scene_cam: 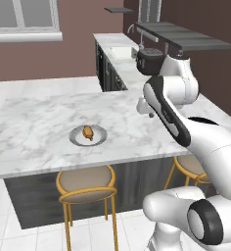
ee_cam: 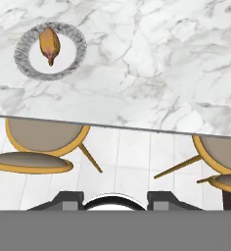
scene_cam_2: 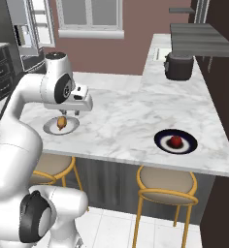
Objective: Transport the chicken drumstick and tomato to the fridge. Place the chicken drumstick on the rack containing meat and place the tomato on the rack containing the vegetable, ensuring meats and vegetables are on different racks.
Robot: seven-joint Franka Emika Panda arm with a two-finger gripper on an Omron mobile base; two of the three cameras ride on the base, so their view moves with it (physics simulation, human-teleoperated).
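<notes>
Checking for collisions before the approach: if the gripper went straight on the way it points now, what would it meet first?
Likely the marble counter near its front edge, not the chicken drumstick, which lies off to one side on its plate. Depth is unclear.

No text, label, brand, number or sign can be read anywhere in these pictures.

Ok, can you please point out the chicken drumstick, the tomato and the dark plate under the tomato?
chicken drumstick (ee_cam: 49, 43), hand view, on its thick middle.
tomato (scene_cam_2: 175, 141), right base view, on the middle of the red ball.
dark plate (scene_cam_2: 189, 141), right base view, on its bare rim right of the tomato.
</notes>
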